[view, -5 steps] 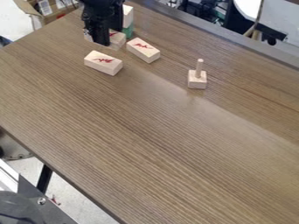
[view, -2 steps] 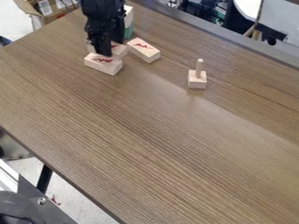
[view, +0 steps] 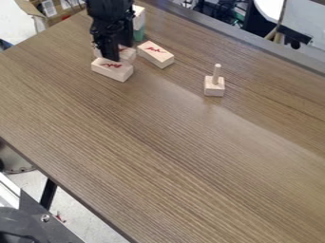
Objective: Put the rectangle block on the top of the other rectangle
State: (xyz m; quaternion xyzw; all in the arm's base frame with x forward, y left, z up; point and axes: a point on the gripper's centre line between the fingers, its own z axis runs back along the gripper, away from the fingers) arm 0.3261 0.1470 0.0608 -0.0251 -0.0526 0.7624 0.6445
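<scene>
The black gripper [view: 121, 51] is now nearer than in the first picture, and the held rectangle block [view: 128, 55] has come along with it, from the far left part of the table [view: 171, 137]. This common motion, with one finger on the near side of the block, tells me the hand is grasping it. Between the last two pictures the change is only small. The carried block is now just at the far side of the near left block [view: 112, 70], which I judge to be the base; I cannot tell if they touch. The right block [view: 156, 54] lies in its old place. So transport seems almost done, and alignment above the base and careful lowering probably remain.
</scene>
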